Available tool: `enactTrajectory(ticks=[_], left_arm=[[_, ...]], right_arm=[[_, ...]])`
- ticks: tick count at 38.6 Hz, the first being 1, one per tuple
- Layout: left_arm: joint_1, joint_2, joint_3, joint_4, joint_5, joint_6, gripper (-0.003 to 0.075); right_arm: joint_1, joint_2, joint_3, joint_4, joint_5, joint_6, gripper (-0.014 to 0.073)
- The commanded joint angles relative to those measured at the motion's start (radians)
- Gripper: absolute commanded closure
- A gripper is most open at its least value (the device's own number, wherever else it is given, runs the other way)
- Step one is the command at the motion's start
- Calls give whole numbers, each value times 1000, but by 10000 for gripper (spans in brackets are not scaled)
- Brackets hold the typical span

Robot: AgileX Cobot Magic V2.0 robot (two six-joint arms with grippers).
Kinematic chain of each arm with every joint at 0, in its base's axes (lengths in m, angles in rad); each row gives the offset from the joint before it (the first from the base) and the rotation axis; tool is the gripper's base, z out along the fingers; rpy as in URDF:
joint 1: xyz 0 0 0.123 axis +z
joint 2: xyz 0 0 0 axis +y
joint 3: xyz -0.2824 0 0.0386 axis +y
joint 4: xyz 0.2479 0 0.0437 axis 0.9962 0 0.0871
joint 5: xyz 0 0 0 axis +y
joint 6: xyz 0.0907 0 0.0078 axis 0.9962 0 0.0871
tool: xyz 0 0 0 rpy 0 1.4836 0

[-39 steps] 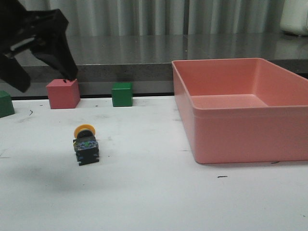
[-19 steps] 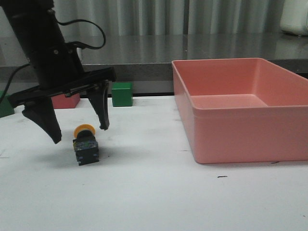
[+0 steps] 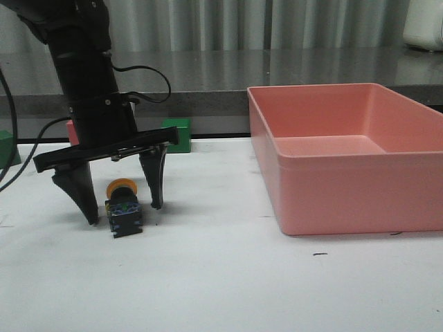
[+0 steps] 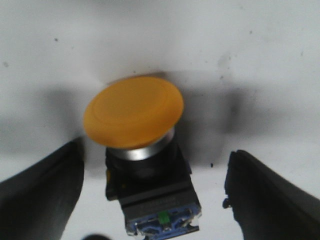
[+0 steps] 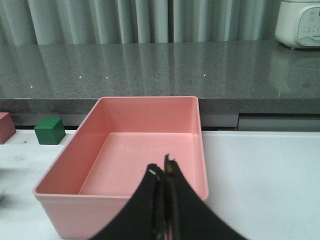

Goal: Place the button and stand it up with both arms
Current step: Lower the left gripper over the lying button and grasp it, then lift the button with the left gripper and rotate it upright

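Far left at the back edge: a green cube (image 3: 8, 148), half out of frame, and a pink cube (image 3: 71, 131) mostly hidden behind the arm. Not part of the job, well apart from the action.

Next, the left gripper (image 3: 121, 201), pointing straight down, fingers spread wide, one tip planted on either side of the button (image 3: 123, 207). Positioned to straddle, presumably so a squeeze catches the black base across its flanks. Nothing gripped yet: in the left wrist view, clear gaps between each finger (image 4: 37, 195) and the button's body.

The button itself lying on its side on the white table (image 3: 221, 277), yellow cap toward the rear, black base with bluish terminals toward the camera. Not yet stood up.

Behind, a second green cube (image 3: 178, 133), near the table's rear edge.

Further right, the pink bin (image 3: 346, 187), open-topped, nothing seen inside.

Right gripper (image 5: 164, 172) seen only from its own wrist camera, fingers pressed together with nothing between them, hanging back above the bin's near side — likely waiting to steady or re-grip the button for uprighting.
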Motion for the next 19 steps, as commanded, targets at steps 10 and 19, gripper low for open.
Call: enactTrajectory(ticks=[10, 19], left_arm=[[-6, -49, -66, -5, 57, -9, 524], [-17, -74, -99, 51, 46, 43, 553]], right_arm=[[-6, 10, -28, -13, -81, -5, 664], [-6, 10, -28, -13, -81, -5, 664]])
